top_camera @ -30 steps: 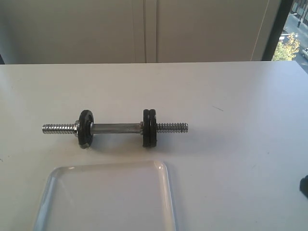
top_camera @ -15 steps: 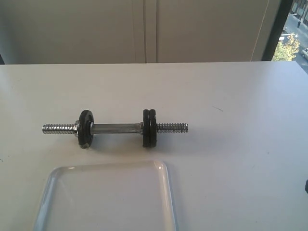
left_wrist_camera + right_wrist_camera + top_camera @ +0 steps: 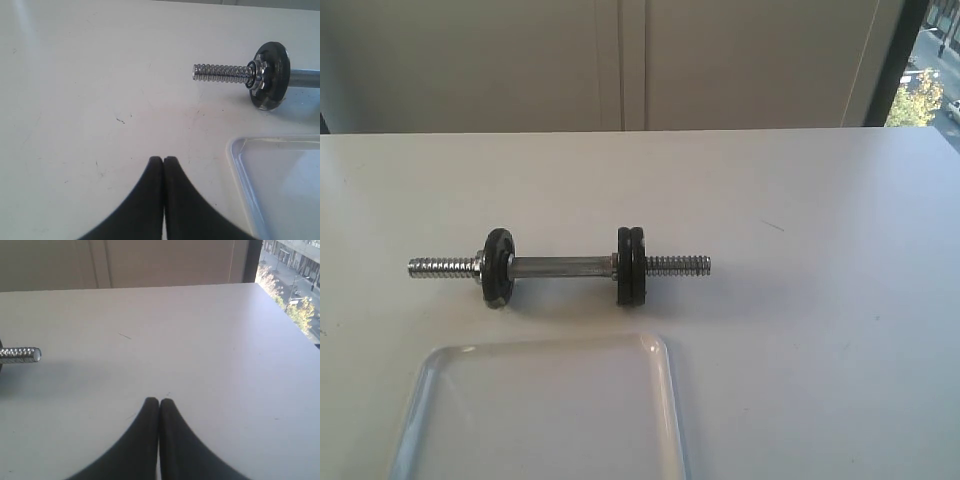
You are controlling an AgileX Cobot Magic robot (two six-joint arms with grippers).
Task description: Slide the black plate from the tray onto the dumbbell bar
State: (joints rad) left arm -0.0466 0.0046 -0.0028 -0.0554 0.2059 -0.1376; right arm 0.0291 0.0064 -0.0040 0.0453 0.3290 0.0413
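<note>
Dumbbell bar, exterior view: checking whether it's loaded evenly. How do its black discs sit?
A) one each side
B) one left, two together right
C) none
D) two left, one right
B: the dumbbell bar carries a single black disc on that view's left and a pair of discs side by side on its right.

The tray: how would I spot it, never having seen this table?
Start at the white table, where a chrome dumbbell bar lies across the middle. Just nearer the camera sits the tray: see-through, flat and rectangular, unlike the metal bar.
</note>
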